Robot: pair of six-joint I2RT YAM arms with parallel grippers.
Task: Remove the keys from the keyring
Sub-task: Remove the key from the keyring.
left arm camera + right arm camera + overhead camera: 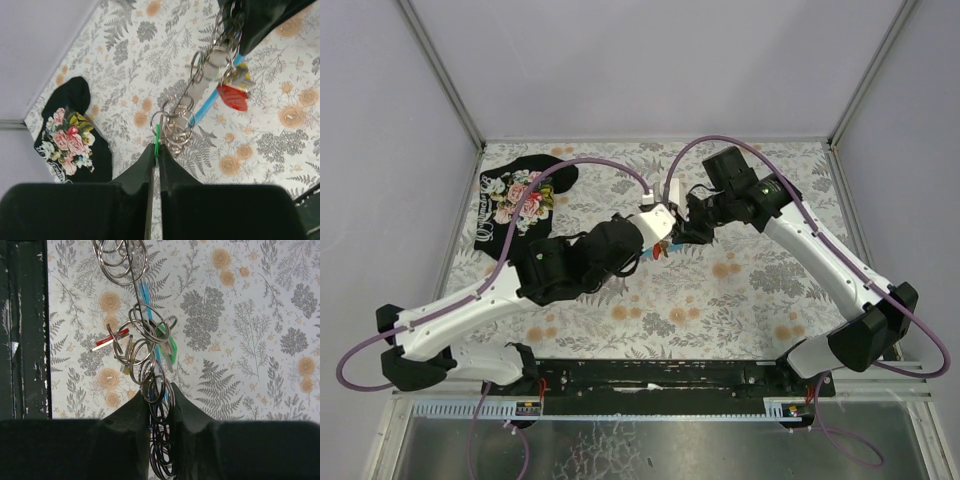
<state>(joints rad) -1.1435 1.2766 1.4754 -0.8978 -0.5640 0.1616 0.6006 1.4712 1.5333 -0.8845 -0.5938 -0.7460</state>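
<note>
Left tool (155, 149) pinched shut on a green-headed key, a thin green sliver at its tips. Keyring: tangle of shiny steel rings plus short chain, strung between both tools over the floral-print counter (265, 150). Keys (232, 96), with red and green plastic heads, hang mid-span. Right tool (159, 390) clamps a stack of rings.

The left arm (460, 305) and the right arm (820, 250) have smooth white link shells and bulky black joint housings. A thin purple cable (520, 215) runs along each arm, behind the gripper. The left gripper (156, 150) and the right gripper (159, 390) each have two matte black fingers that narrow to wedge tips.
</note>
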